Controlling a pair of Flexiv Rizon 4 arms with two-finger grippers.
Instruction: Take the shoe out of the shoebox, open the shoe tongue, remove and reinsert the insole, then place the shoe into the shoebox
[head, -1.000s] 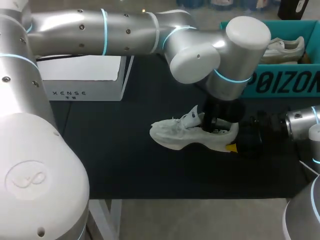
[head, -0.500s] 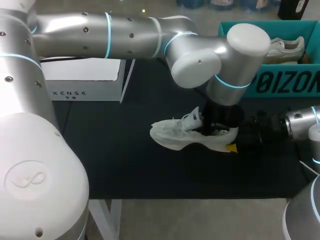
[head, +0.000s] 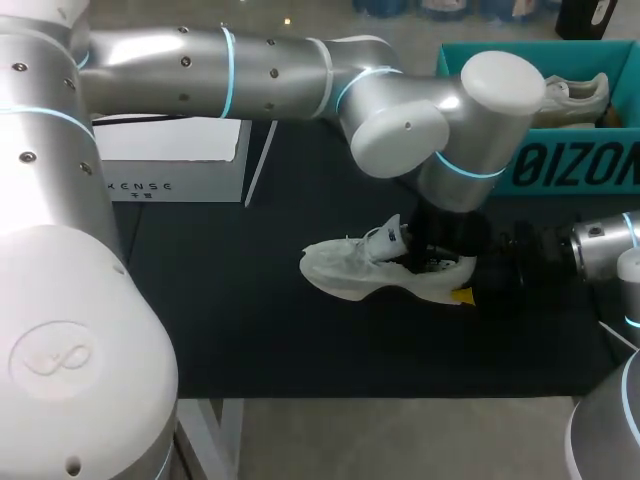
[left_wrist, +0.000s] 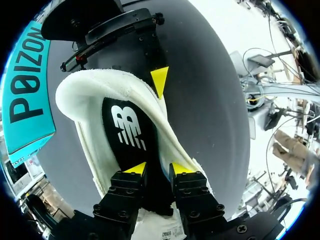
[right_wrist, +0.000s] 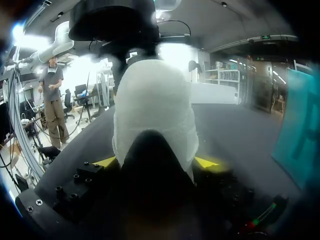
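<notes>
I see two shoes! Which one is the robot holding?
The shoe on the black mat, its heel clamped in the right gripper. The other shoe lies untouched in the teal box.

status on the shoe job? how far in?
Done: shoe is out of the box, on the mat. In hand: right pincer clamps its heel; left pincer is down in the opening over the insole, which lies inside. To do: insole out and back, shoe reboxed.

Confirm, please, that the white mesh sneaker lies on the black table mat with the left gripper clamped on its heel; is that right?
Not quite: it is the right gripper that is clamped on the heel, as the right wrist view shows. The white mesh sneaker does lie on the black table mat; the left gripper is at its opening.
</notes>
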